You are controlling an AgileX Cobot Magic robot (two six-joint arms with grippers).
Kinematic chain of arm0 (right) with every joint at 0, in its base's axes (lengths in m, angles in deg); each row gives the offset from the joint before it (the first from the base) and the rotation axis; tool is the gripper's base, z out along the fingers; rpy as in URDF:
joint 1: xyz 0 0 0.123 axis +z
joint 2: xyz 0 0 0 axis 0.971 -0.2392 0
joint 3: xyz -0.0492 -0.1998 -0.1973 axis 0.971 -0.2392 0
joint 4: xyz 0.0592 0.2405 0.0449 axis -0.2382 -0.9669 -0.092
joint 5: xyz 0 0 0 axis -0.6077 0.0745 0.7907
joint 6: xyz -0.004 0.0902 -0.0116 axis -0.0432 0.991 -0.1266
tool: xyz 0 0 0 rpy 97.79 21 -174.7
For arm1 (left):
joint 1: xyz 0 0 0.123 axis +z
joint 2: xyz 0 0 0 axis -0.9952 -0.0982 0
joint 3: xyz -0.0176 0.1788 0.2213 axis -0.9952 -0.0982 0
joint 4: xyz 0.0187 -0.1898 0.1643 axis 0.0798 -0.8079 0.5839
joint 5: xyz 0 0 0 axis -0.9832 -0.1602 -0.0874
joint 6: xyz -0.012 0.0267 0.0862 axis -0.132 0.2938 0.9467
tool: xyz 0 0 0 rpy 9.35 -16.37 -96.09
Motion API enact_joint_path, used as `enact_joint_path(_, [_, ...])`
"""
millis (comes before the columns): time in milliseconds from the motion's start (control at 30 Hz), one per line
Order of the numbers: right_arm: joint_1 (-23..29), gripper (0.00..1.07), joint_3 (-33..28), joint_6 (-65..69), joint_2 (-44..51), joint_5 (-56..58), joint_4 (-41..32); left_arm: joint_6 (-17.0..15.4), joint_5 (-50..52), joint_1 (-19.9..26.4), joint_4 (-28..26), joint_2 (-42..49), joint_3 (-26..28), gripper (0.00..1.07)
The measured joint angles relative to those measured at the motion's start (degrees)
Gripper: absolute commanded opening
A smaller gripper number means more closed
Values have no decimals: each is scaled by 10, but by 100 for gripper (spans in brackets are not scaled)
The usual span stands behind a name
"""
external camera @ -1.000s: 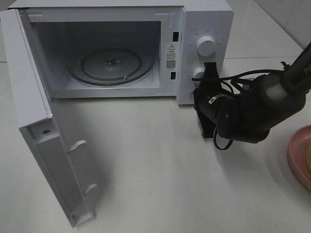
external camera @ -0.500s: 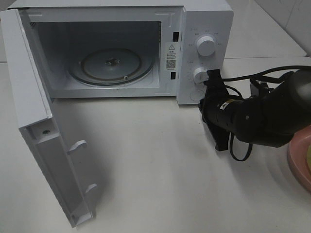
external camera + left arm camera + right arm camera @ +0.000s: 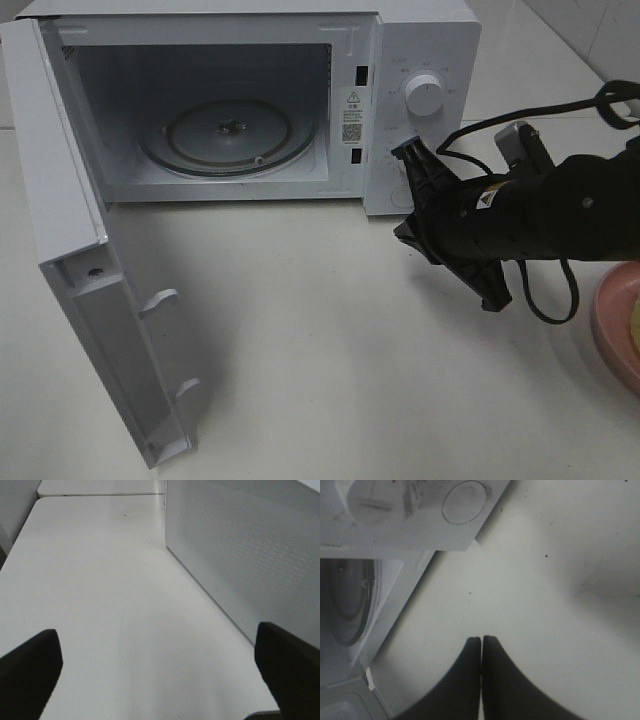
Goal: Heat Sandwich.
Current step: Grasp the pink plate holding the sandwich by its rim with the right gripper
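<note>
Two hands empty: right hand (image 3: 481,639) pinched shut, left hand (image 3: 155,630) spread wide. The sandwich (image 3: 636,322) sits far right on the counter (image 3: 300,380) (barely visible); a closed approach could shove its plate (image 3: 612,330) away.

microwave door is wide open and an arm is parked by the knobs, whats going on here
The microwave stands with its door swung open and the glass turntable bare. The right gripper, jaws shut on nothing, hangs over the table in front of the control panel. The left gripper waits open beside the door. The sandwich is only a sliver on the pink plate at the right edge.
</note>
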State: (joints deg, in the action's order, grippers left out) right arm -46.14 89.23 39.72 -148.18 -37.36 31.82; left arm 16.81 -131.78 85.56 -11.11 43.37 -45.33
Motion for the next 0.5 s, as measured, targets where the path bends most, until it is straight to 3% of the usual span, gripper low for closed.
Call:
enact_joint_path(267, [0,7,0,-85,54,44,21,0,0,0,0,0,0,101])
enact_joint_path(500, [0,9,-1,-143,113,149,78,0,0,0,0,0,0,101])
